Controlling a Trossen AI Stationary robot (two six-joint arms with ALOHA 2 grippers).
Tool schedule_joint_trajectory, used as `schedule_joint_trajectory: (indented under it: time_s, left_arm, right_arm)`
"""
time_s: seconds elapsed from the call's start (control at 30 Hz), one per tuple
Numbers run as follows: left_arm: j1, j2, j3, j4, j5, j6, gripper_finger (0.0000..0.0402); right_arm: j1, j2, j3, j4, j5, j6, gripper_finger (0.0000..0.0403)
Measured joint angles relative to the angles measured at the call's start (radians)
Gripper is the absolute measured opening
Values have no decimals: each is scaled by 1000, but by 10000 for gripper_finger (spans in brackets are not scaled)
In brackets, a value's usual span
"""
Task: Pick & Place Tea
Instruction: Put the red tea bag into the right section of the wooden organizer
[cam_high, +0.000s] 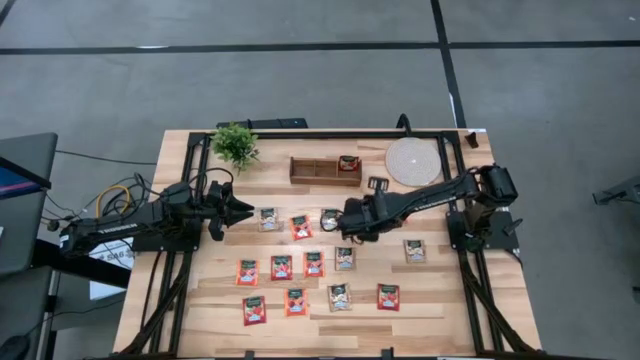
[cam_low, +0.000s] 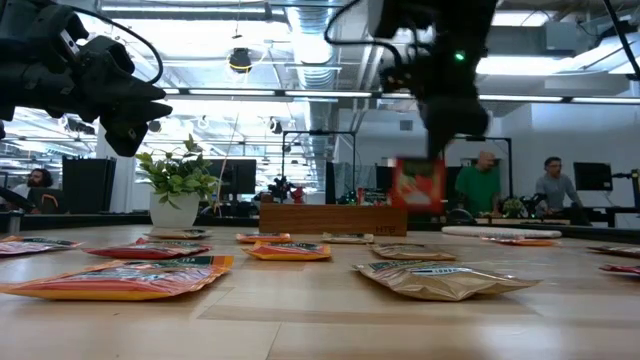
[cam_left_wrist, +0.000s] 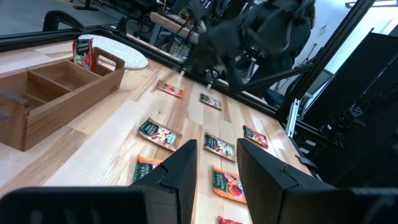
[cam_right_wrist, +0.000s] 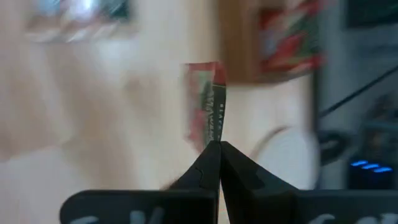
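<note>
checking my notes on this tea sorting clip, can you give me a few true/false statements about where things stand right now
1. The right gripper is shut on a red sachet. True.
2. The wooden tray is empty. False: one sachet in the tray already stands in its end compartment nearest the round pale disc.
3. The left gripper holds a sachet. False: its fingers are apart with nothing between them, above the table's left side.
4. The potted plant stands near the table's far edge, left of the tray. True.
5. All sachets on the table are red-orange. False: some, like a pale sachet, are grey-white.
</note>
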Motion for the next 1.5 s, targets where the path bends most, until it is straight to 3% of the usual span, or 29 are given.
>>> schedule_joint_trajectory:
  time_s: [0.13, 0.37, 0.63, 0.87, 1.5]
  left_arm:
    - [0, 0, 0, 0, 0, 0, 105]
    - [0, 0, 0, 0, 0, -1, 105]
    - [0, 0, 0, 0, 0, 0, 105]
    - [0, 0, 0, 0, 0, 1, 105]
    - [0, 0, 0, 0, 0, 2, 105]
  right_arm:
    - [-45, 0, 60, 23, 110, -118, 0]
    - [-173, -2, 92, 143, 123, -345, 0]
    - [-313, -2, 92, 259, 27, -519, 0]
    - [-396, -2, 92, 269, -83, -575, 0]
    - [-419, -2, 92, 281, -179, -677, 0]
